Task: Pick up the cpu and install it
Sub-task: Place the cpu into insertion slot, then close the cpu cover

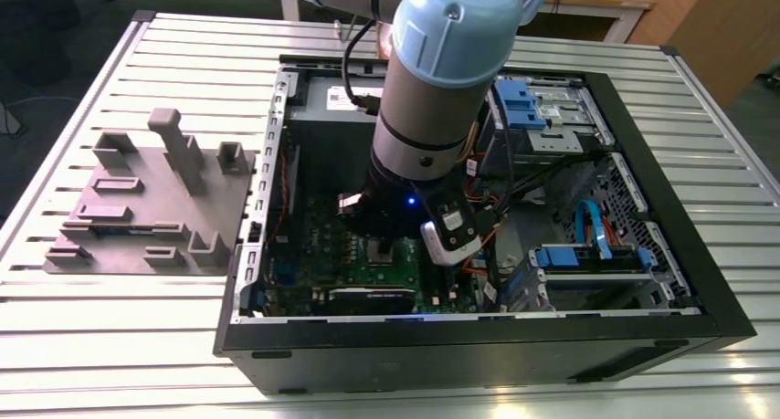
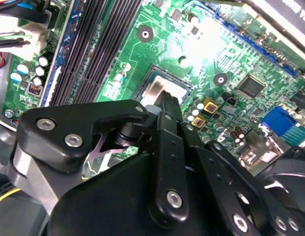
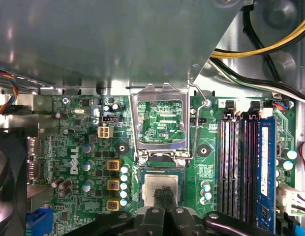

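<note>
The cpu (image 3: 153,184) lies flat in its socket (image 3: 141,189) on the green motherboard (image 3: 78,147), silvery top up, its edges looking square to the socket walls. My pincer (image 3: 165,192) stands right over it, fingers drawn almost together with nothing between them. The tips are at or just above the metal top, and I cannot tell whether they touch. The hinged retaining frame (image 3: 135,123) stands open just beside the socket. I judge seating to be the step in hand. Any contact should be straight down and light, with no sideways drag, or the chip may skew. The memory slots (image 3: 231,162) lie near, apart from my fingers.
</note>
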Tool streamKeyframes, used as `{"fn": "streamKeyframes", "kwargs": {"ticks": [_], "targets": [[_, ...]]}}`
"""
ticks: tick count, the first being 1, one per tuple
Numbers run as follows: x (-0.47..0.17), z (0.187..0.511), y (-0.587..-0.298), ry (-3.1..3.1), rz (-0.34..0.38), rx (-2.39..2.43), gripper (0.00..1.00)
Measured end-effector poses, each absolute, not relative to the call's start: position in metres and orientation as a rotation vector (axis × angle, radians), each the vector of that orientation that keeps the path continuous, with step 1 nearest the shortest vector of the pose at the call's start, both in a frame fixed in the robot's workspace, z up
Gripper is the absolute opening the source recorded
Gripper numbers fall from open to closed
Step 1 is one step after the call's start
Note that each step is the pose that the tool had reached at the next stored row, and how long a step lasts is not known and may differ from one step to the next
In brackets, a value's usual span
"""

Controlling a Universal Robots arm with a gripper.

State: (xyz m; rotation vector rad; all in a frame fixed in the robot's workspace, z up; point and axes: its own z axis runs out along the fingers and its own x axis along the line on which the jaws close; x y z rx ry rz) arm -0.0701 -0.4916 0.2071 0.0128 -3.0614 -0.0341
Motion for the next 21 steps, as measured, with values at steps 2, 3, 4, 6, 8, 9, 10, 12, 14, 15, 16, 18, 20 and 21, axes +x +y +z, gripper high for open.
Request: {"fn": "streamKeyframes", "kwargs": {"ticks": [2, 3, 4, 6, 8, 9, 10, 12, 14, 15, 16, 18, 20, 21], "targets": [[-0.07, 0.207, -0.492, -3.061, -0.034, 0.013, 0.11], [-0.07, 0.207, -0.492, -3.061, -0.034, 0.013, 0.11], [-0.07, 0.207, -0.492, -3.061, -0.034, 0.013, 0.11], [-0.07, 0.207, -0.492, -3.061, -0.034, 0.013, 0.11], [-0.07, 0.208, -0.492, -3.061, -0.034, 0.013, 0.11], [-0.07, 0.208, -0.492, -3.061, -0.034, 0.013, 0.11], [-0.07, 0.208, -0.492, -3.061, -0.034, 0.013, 0.11], [-0.07, 0.208, -0.492, -3.061, -0.034, 0.013, 0.11], [-0.07, 0.208, -0.492, -3.061, -0.034, 0.013, 0.11], [-0.07, 0.208, -0.491, -3.061, -0.034, 0.013, 0.11], [-0.07, 0.208, -0.491, -3.061, -0.033, 0.013, 0.11], [-0.071, 0.212, -0.491, -3.061, -0.033, 0.013, 0.11], [-0.071, 0.219, -0.49, -3.061, -0.033, 0.013, 0.11], [-0.071, 0.222, -0.489, -3.061, -0.032, 0.013, 0.11]]}}
